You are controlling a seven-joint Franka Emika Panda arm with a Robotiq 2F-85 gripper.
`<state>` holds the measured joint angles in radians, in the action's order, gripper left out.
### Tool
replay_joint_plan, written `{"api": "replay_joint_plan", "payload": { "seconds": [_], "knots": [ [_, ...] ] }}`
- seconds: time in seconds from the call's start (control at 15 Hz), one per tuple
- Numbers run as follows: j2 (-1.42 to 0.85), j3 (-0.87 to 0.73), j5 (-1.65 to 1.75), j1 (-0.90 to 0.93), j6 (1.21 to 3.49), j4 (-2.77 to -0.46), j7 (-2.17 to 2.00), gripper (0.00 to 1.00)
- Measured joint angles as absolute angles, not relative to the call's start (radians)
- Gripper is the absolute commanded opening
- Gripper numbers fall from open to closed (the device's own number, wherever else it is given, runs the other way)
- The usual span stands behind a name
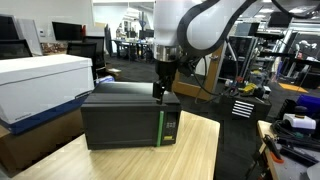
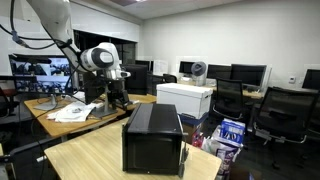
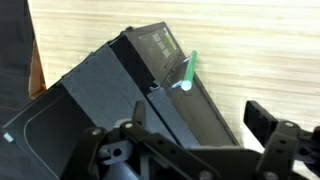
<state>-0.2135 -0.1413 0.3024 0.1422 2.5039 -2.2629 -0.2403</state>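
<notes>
Black microwave (image 1: 125, 118) sits on the pale wooden surface (image 1: 200, 150) right beneath the jaws — spread apart, gripping nothing — with the microwave's green door handle just ahead of them.

Faces the microwave (image 1: 125, 118) door-on, close, in an exterior view; catches the microwave (image 2: 150, 140) end-on from farther back in an exterior view; peers down onto the microwave (image 3: 100, 95) from the wrist.
</notes>
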Motion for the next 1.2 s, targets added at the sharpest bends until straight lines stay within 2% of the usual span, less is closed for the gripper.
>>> {"api": "replay_joint_plan", "payload": {
  "seconds": [0.33,0.8,1.2],
  "knots": [
    [-0.213,-0.08,0.091,0.063,2.471,-2.24,-0.177,1.0],
    [-0.184,-0.062,0.014,-0.005,2.454,-2.239,0.006,1.0],
    [-0.07,-0.072,-0.023,-0.066,2.281,-2.239,0.179,1.0]
  ]
}}
